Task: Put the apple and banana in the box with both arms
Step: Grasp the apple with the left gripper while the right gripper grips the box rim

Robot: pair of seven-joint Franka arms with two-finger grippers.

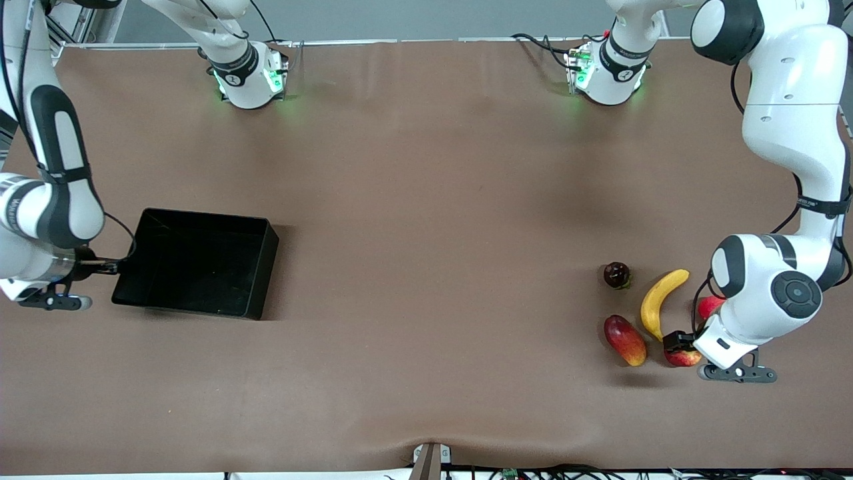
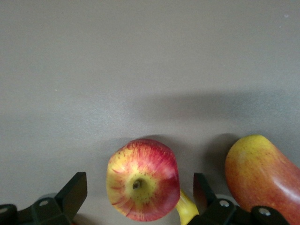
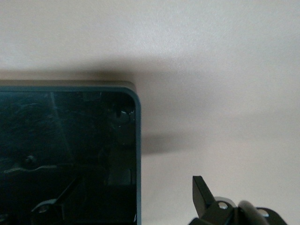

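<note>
Brown table (image 1: 426, 220): mango (image 1: 624, 340), banana (image 1: 660, 301) crowding gripper-straddled apple (image 2: 143, 180).

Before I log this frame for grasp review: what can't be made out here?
- Small red-and-yellow streaked apple: front view, the open left gripper around it covers most.
- Plain pinkish-red round fruit: front view, the left arm hides most.
- Curved yellow banana: left wrist view, only a tip shows beside the apple.
- Open right gripper above the shallow black plastic box wall: right wrist view, inner finger lost against the dark interior.
</note>
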